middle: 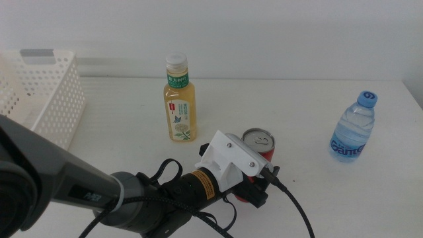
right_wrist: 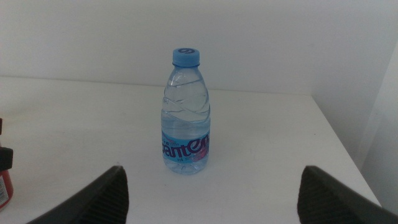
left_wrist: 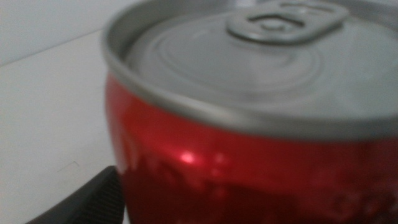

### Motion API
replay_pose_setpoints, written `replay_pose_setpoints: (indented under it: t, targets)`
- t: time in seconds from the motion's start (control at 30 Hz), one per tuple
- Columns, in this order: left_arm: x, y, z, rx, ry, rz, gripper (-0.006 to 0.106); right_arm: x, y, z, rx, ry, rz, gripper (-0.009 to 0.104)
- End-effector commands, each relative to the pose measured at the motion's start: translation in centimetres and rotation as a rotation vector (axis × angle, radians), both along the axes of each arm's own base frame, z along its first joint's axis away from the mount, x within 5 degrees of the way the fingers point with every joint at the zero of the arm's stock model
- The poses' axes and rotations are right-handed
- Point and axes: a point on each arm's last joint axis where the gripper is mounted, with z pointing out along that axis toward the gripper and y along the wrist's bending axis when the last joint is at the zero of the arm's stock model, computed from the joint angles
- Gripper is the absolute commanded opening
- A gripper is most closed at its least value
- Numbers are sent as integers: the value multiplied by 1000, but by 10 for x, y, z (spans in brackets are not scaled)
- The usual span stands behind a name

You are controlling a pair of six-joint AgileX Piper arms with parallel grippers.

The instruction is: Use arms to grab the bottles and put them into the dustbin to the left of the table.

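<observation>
A red soda can (middle: 259, 141) stands upright near the table's front middle. My left gripper (middle: 253, 187) reaches it from the lower left, its white housing against the can. In the left wrist view the can (left_wrist: 249, 124) fills the picture between the jaws, which stand wide apart; only one dark finger (left_wrist: 87, 202) shows beside it. A yellow tea bottle (middle: 179, 99) stands behind the can. At the right is the clear water bottle (middle: 353, 129), and my right gripper (right_wrist: 211, 180) faces this bottle (right_wrist: 186, 112) from a distance, open and empty. The white dustbin (middle: 39, 92) is at the far left.
The white table (middle: 310, 99) ends close behind and to the right of the water bottle. The left arm's black cable (middle: 291, 198) loops along the front edge. The can's red edge (right_wrist: 3, 190) shows at the border of the right wrist view.
</observation>
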Motion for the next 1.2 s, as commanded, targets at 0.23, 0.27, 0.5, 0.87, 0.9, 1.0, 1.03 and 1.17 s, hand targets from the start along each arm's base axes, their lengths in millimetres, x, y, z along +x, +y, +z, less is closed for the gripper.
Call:
replay_pose_setpoints:
  t: [0.23, 0.27, 0.5, 0.87, 0.9, 1.0, 1.03, 1.17]
  targets:
    - [-2, -3, 12, -26, -5, -45, 62, 0, -1, 0, -15, -8, -8, 79]
    - [-2, -3, 16, -24, -7, -43, 55, 0, -1, 0, -15, -8, -8, 79]
    - [-8, 8, 67, -18, 26, 5, 0, 0, -1, 0, -15, -8, -8, 79]
    - [6, 28, 175, 423, 268, 170, -2, 0, -1, 0, -15, -8, -8, 79]
    - [9, 29, 186, 449, 264, 171, -2, 0, -1, 0, -15, -8, -8, 79]
    - [22, 43, 209, 487, 262, 210, -2, 0, -1, 0, -15, -8, -8, 79]
    - [28, 50, 217, 488, 263, 236, -2, 0, -1, 0, -15, -8, -8, 79]
    - [48, 92, 238, 544, 320, 335, -2, 0, -1, 0, -15, -8, -8, 79]
